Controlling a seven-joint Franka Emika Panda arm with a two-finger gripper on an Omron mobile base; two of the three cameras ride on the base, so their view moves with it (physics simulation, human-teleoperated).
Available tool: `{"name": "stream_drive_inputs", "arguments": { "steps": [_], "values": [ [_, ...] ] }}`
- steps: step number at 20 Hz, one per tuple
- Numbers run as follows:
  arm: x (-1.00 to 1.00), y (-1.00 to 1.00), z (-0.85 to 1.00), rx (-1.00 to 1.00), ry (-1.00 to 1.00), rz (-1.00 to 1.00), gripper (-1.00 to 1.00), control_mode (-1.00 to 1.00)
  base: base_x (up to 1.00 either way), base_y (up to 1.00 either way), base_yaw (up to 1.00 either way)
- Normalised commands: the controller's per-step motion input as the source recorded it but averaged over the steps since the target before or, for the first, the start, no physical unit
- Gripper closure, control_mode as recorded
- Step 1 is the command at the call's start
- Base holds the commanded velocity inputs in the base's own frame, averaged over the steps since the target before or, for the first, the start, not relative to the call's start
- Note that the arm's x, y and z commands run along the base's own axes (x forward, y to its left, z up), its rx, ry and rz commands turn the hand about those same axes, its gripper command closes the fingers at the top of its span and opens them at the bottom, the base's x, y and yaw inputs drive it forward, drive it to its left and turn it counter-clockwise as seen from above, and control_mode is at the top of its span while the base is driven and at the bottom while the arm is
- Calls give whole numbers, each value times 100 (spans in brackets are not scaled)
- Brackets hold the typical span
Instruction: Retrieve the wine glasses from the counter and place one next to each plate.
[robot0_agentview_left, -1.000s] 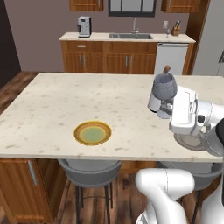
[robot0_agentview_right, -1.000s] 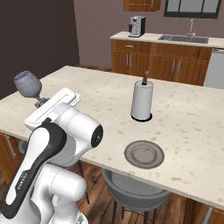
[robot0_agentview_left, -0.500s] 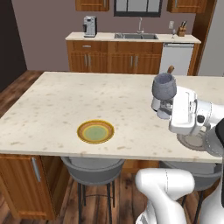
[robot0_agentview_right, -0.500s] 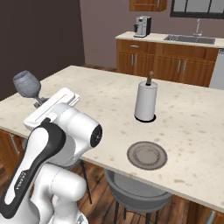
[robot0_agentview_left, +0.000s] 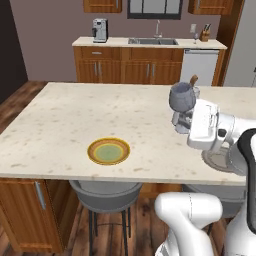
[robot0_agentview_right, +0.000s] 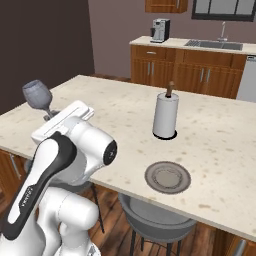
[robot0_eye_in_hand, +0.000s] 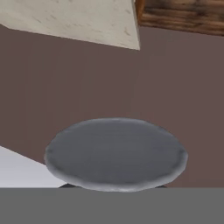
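Grey plate (robot0_agentview_left: 220, 159) in full view; wine glass (robot0_agentview_left: 182, 98) stem partly hidden

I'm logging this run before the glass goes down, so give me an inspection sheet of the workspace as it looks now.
Surface: island top, beige speckled stone.
Job's things: wine glass upright, carried above the island's near edge; orange-rimmed plate and grey plate lie flat, no glass beside either.
Clutter: paper-towel roll upright behind the grey plate.
Tool: shut on the wine glass's stem.
Cables: nothing seen.
Surroundings: back counter with sink and coffee machine; stools under the island.
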Motion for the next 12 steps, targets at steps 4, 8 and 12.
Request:
{"name": "stream_drive_inputs", "arguments": {
  "steps": [4, 8, 12],
  "values": [
    [100, -10, -53, 0, 3, 3, 100, -100, 0, 0, 0],
    [81, -25, -53, 0, 0, 10, 100, -100, 0, 0, 0],
    [36, -25, -49, -2, -15, 16, 100, -100, 0, 0, 0]
  ]
}}
